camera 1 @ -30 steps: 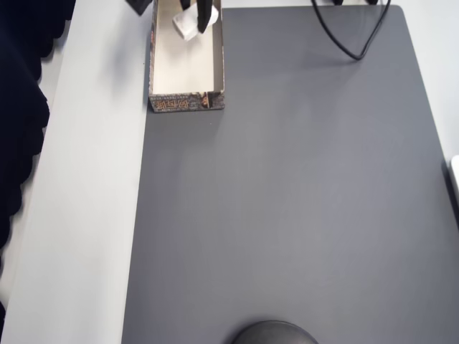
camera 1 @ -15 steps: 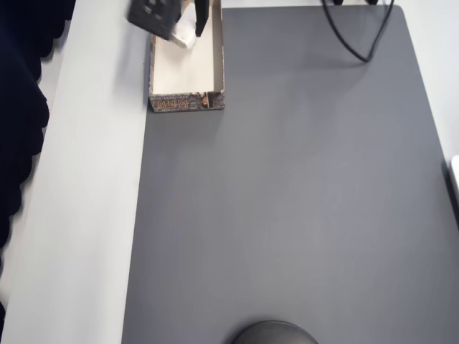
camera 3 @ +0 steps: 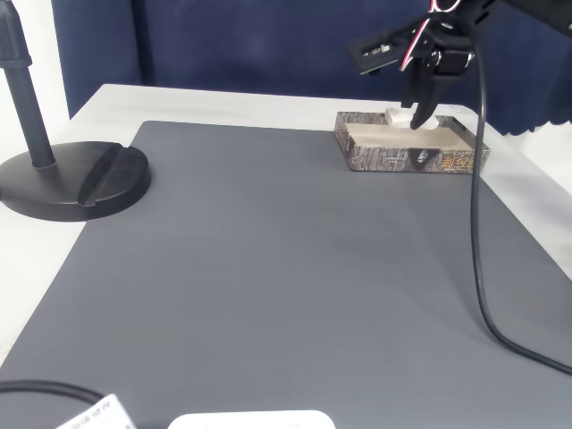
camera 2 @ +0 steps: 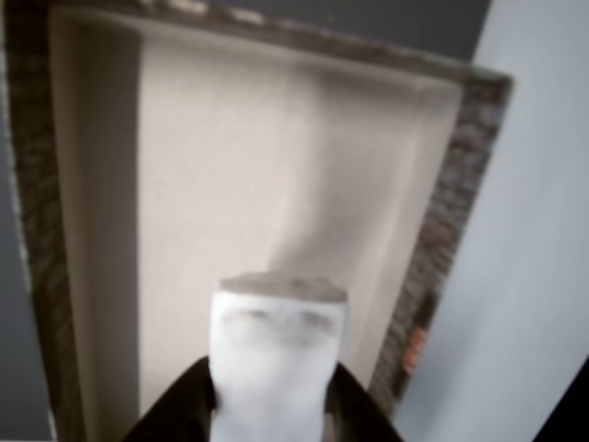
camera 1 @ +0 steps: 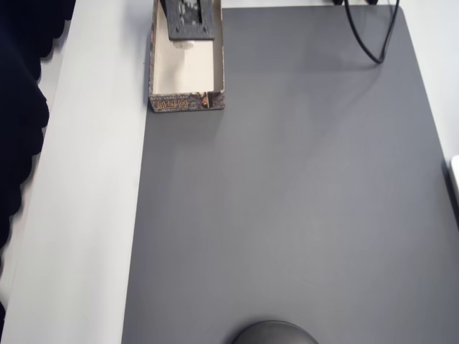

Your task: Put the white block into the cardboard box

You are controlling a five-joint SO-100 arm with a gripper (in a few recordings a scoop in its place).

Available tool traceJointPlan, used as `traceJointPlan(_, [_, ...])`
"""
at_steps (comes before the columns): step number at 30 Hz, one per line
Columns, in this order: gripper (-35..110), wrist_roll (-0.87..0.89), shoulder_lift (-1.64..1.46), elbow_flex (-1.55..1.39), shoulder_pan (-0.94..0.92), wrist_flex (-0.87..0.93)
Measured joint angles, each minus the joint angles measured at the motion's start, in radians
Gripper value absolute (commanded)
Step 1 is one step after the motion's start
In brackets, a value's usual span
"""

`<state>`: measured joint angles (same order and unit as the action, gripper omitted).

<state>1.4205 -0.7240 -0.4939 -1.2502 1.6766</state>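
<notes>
Cardboard box (camera 1: 186,102) against the grey mat's (camera 1: 287,201) far edge, mat bare, lamp base (camera 3: 71,179) at one corner

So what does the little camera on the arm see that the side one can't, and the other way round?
The wrist view looks down into the cardboard box, showing its bare cream floor and the two dark fingers pinching the white block. The fixed view alone shows the grey mat, a black stand, a hanging cable and the gripper from outside. Both show the block held over the box.
</notes>
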Motion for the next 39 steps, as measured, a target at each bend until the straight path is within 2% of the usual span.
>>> traceJointPlan(24, [0, -0.020, 0.158, 0.115, 0.005, 0.000])
traceJointPlan(39, [29, -0.067, 0.158, 0.115, 0.020, -0.054])
